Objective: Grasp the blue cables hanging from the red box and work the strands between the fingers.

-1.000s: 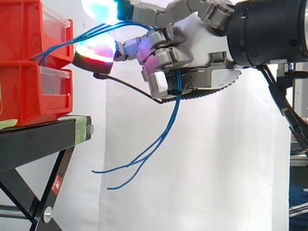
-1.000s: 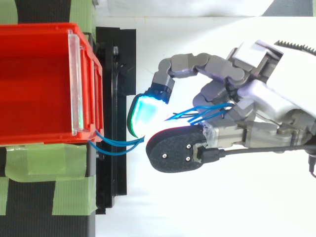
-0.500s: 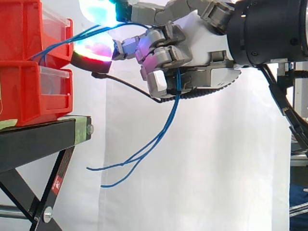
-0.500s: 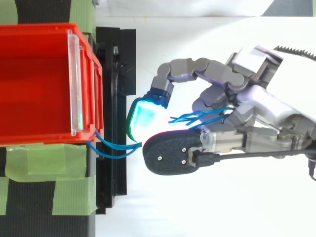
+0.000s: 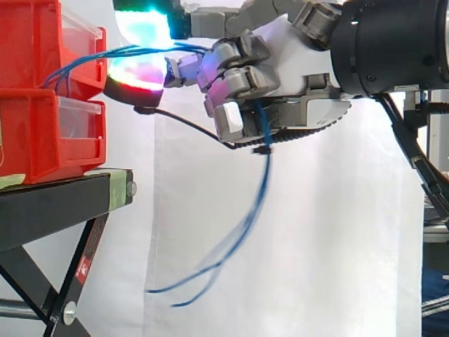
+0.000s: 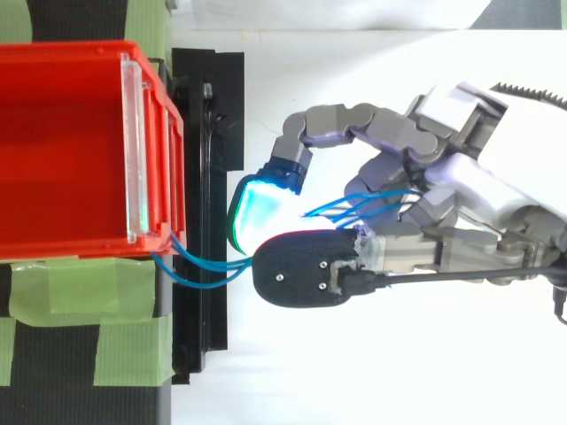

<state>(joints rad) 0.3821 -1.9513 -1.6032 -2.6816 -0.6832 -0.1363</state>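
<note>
Hand pose: In the side view the hand [image 5: 295, 63] enters from 3 o'clock with its fingers directed toward 9 o'clock, level with the upper red bin [image 5: 35, 42]. The top view shows the hand [image 6: 478, 186] at the 3 o'clock side of that bin, clear of the black stand [image 6: 208, 133]. One long finger arches over at 12 o'clock and ends in a pad glowing cyan-green [image 6: 257, 208]. A second pad [image 6: 301, 270], seen from its black back, lies just beside it at 5 o'clock. The remaining fingers are curled in against the palm.

Hand state: The hand is closed on the blue cables [image 5: 265, 168]. The strands pass between the two glowing pads and through the curled fingers.

Cable position:
- The blue cables [image 6: 199, 270] leave the 5 o'clock corner of the upper red bin and span the gap toward 3 o'clock into the pads.
- In the side view they run nearly level from the bin front to the hand.
- Below the palm they drop toward 6 o'clock, then curve toward 8 o'clock, with the loose ends hanging free before the white curtain [image 5: 316, 246].

Surroundings: A lower red bin [image 5: 35, 140] sits under the upper one on the black stand. Green tape [image 6: 80, 292] lies at the bin's 6 o'clock side.
</note>
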